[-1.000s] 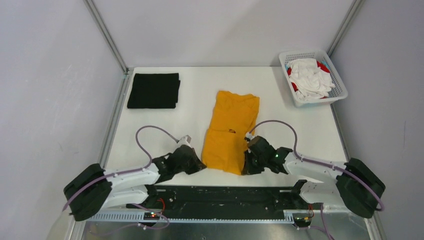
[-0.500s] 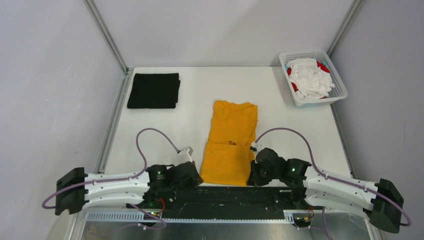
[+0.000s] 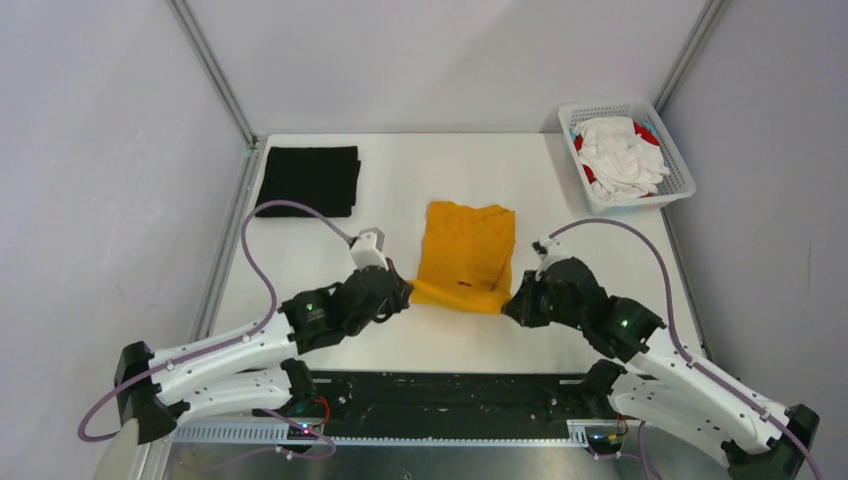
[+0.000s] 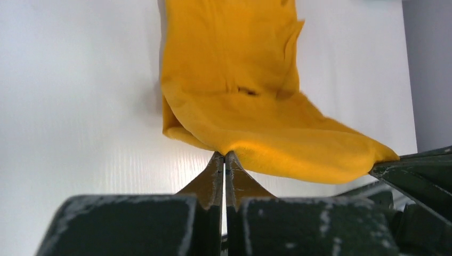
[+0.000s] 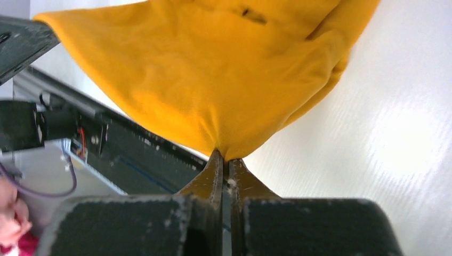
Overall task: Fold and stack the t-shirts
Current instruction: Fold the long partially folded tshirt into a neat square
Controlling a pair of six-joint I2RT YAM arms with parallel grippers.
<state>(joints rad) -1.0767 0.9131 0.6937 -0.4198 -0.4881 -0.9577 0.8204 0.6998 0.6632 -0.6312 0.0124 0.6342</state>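
The mustard-orange t-shirt (image 3: 466, 252) lies mid-table, its near hem lifted off the table and stretched between both grippers. My left gripper (image 3: 404, 291) is shut on the hem's left corner; in the left wrist view (image 4: 224, 156) the cloth (image 4: 250, 96) hangs across the fingertips. My right gripper (image 3: 510, 303) is shut on the right corner; in the right wrist view (image 5: 226, 157) the cloth (image 5: 213, 69) fans out from the tips. A folded black t-shirt (image 3: 308, 180) lies at the far left. White t-shirts (image 3: 620, 155) and red cloth (image 3: 648, 134) fill the basket.
A white mesh basket (image 3: 674, 167) stands at the far right corner. Metal frame posts (image 3: 215, 80) rise at the table's back corners. The black base rail (image 3: 450, 390) runs along the near edge. The table (image 3: 400, 190) is white.
Both grippers have risen from the near edge and moved away from me with the shirt's near hem, folding the lower half up over the rest. The arms are now stretched forward.
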